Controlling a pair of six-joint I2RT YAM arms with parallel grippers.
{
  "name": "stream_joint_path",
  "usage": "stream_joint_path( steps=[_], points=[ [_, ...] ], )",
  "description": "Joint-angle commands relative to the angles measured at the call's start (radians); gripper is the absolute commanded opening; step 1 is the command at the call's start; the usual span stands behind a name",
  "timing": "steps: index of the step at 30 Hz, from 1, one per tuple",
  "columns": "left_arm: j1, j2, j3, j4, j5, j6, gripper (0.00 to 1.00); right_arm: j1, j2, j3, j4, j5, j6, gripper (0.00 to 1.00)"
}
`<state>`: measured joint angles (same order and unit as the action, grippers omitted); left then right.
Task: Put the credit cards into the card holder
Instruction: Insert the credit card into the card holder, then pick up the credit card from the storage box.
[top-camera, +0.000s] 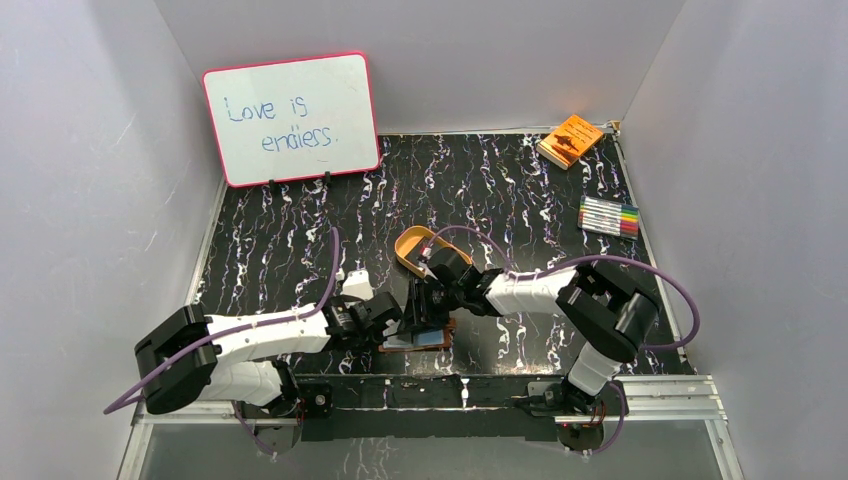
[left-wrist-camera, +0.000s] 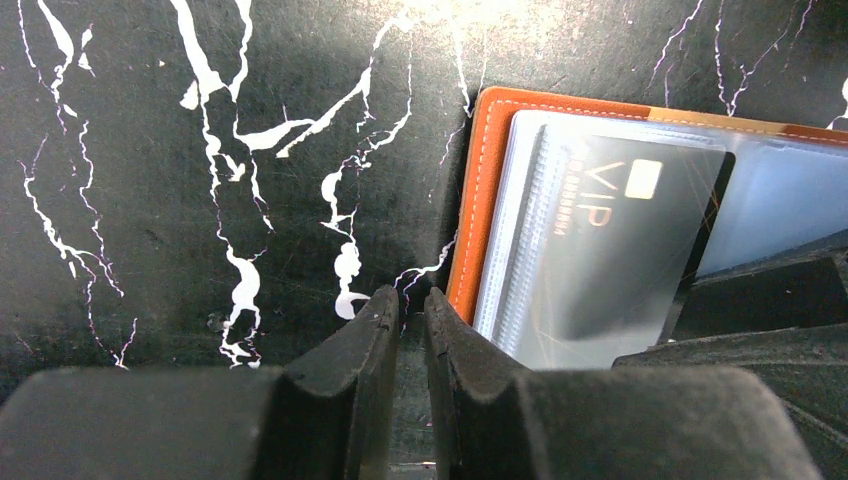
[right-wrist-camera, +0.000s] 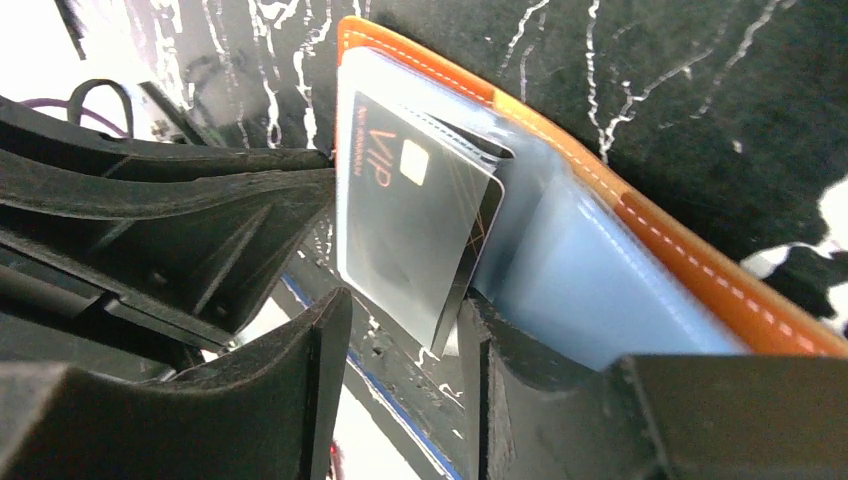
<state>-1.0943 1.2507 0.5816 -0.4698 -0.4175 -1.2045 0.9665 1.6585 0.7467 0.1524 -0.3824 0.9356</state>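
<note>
Though white-veined, black tabletop (top-camera: 280, 260), grey walls (top-camera: 90, 150).

Both arms reach inward over the black marbled table (top-camera: 300, 250), where the left gripper (top-camera: 392, 325) and right gripper (top-camera: 420, 318) meet above the open card holder (top-camera: 432, 339) near the front edge. A tan oval tray (top-camera: 412, 252) lies just behind them. A whiteboard (top-camera: 291, 118) stands back left, an orange booklet (top-camera: 570, 140) back right, a marker pack (top-camera: 609, 216) at right
</note>
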Motion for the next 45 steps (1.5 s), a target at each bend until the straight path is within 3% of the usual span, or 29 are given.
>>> stream_joint_path(
  steps=[1, 13, 15, 18, 24, 30, 45],
  points=[
    [0.002, 0.001, -0.028, -0.021, 0.026, -0.026, 0.15, 0.01, -0.053, 0.05, -0.117, 0.065, -0.052, 0.53],
    [0.007, -0.129, 0.003, -0.143, -0.046, -0.052, 0.21, 0.003, -0.227, 0.156, -0.406, 0.238, -0.126, 0.61],
    [0.009, -0.164, 0.025, -0.179, -0.07, -0.052, 0.26, -0.021, -0.251, 0.211, -0.476, 0.304, -0.161, 0.61],
    [0.01, -0.238, 0.053, -0.226, -0.108, -0.055, 0.42, -0.079, -0.27, 0.264, -0.525, 0.414, -0.186, 0.62],
    [0.01, -0.364, 0.073, -0.278, -0.177, -0.059, 0.57, -0.242, -0.25, 0.238, -0.38, 0.424, -0.114, 0.67],
    [0.01, -0.401, 0.069, -0.288, -0.19, -0.069, 0.58, -0.285, -0.118, 0.261, -0.261, 0.431, 0.047, 0.67],
    [0.01, -0.422, 0.046, -0.288, -0.175, -0.087, 0.59, -0.285, 0.142, 0.391, -0.3, 0.431, 0.189, 0.66]
  ],
)
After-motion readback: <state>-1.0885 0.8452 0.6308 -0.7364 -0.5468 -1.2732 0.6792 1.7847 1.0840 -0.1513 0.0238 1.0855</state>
